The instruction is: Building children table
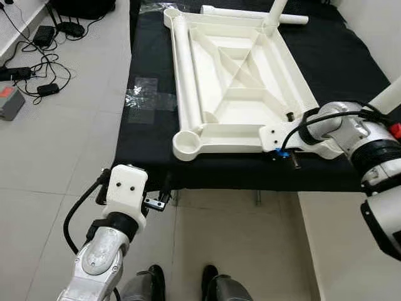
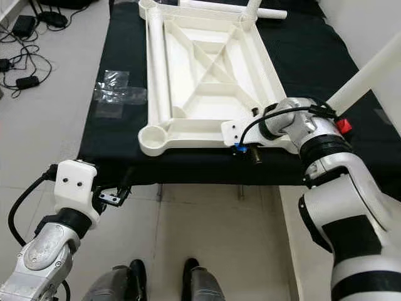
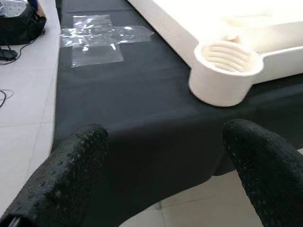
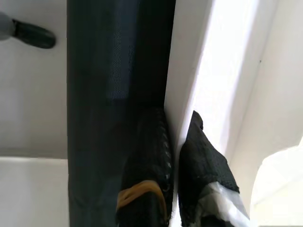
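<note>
A white plastic tabletop (image 1: 232, 69) lies upside down on a black-covered table (image 1: 150, 157). Its near-left corner has a round threaded socket (image 3: 226, 59). One white leg (image 1: 183, 63) lies inside the tabletop along its left side, and another (image 1: 250, 12) lies at the back. My right gripper (image 4: 177, 142) is at the tabletop's near-right corner, fingers (image 4: 151, 151) shut on the thin white rim. My left gripper (image 3: 165, 137) hangs open just below the table's near-left edge, facing the socket and holding nothing.
Strips of clear tape lie on the cloth left of the tabletop. Cables and power bricks (image 1: 37, 63) litter the floor at far left. A white leg (image 2: 366, 72) slants up behind my right arm. A person's feet (image 1: 182, 282) stand on tile before the table.
</note>
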Available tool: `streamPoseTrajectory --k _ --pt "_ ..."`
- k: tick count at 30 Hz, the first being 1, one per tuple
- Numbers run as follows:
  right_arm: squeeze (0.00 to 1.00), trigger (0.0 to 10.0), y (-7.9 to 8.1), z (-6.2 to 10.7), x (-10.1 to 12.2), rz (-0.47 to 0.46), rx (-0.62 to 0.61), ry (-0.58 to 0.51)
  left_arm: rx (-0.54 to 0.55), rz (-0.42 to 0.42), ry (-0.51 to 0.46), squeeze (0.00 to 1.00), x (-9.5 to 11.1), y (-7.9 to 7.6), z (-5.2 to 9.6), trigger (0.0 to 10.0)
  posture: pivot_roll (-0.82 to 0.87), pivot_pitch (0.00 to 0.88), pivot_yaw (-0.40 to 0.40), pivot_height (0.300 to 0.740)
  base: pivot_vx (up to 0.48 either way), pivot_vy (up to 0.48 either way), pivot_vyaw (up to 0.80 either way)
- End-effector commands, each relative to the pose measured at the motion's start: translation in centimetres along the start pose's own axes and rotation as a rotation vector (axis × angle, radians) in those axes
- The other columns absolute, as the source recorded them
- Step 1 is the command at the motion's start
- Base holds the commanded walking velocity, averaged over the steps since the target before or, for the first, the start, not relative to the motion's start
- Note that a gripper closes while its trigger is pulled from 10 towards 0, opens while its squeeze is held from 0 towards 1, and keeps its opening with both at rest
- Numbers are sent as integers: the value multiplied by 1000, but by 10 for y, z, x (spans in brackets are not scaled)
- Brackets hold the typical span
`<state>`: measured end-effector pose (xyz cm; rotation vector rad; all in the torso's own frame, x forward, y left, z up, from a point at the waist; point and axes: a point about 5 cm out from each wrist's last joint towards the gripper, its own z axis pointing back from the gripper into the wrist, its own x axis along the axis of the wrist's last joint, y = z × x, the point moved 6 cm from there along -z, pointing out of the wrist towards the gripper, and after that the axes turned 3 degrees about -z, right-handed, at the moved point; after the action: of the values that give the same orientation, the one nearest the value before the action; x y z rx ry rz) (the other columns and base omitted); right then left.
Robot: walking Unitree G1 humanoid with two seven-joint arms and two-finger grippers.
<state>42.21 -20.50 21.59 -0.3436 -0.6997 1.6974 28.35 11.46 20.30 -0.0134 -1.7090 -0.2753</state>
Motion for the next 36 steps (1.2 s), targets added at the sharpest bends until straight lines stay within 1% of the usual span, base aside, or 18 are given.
streamPoseTrajectory --k 1,2,8,10,13,14,15,19,20,22,26,29,30,31,32,33,34,36 --pt "0 10000 5 0 -12 -41 -8 21 -10 -4 17 0 -6 -5 2 10000 63 249 -132 740 0 0 0" --pt "1000 10000 7 -3 -8 -67 6 -9 -11 -4 17 0 -6 -5 2 10000 63 250 -133 740 0 0 0" --pt "1000 10000 4 -5 12 -122 5 -139 -12 -3 15 0 -5 -5 1 10000 67 258 -136 740 0 0 0" --pt "1000 10000 -15 5 27 -191 -79 -253 -7 -4 17 0 -6 -4 3 10000 68 260 -137 740 0 0 0" --pt "1000 10000 -28 16 33 -242 -128 -320 -5 -5 19 0 -6 -4 3 10000 68 260 -134 740 0 0 0" --pt "51 10000 -33 25 34 -298 -122 -359 -4 -4 21 0 -7 -4 3 10000 62 263 -131 740 0 0 0" --pt "51 10000 -33 25 34 -298 -122 -359 -4 -4 21 0 -7 -4 3 10000 62 263 -131 740 0 0 0" --pt "0 10000 -48 70 43 -485 -69 -608 -6 2 20 0 -7 -5 2 10000 58 260 -131 740 0 0 0" --pt "0 10000 -48 70 43 -485 -69 -608 -6 2 20 0 -7 -5 2 10000 58 260 -131 740 0 0 0" --pt "0 10000 -57 88 53 -534 -79 -756 -5 3 18 0 -7 -5 1 10000 56 259 -128 740 0 0 0" --pt "0 10000 -69 102 64 -624 -97 -921 -5 4 16 0 -7 -5 0 10000 54 258 -128 740 0 0 0" --pt "0 10000 -91 87 75 -791 -223 -936 -4 2 17 0 -7 -5 0 10000 58 256 -123 740 0 0 0" --pt "0 10000 -91 87 75 -791 -223 -936 -4 2 17 0 -7 -5 0 10000 58 256 -123 740 0 0 0" --pt "0 10000 -98 65 73 -923 -295 -851 -3 1 17 0 -8 -4 0 10000 56 255 -120 740 0 0 0" --pt "0 10000 -98 65 73 -923 -295 -851 -3 1 17 0 -8 -4 0 10000 56 255 -120 740 0 0 0" --pt "0 10000 -101 40 65 -1061 -396 -735 -1 1 17 0 -7 -4 0 10000 55 257 -118 740 0 0 0" --pt "0 10000 -101 40 65 -1061 -396 -735 -1 1 17 0 -7 -4 0 10000 55 257 -118 740 0 0 0" --pt "0 10000 -97 12 56 -1229 -515 -605 0 2 15 0 -6 -4 -1 10000 56 256 -119 740 0 0 0"
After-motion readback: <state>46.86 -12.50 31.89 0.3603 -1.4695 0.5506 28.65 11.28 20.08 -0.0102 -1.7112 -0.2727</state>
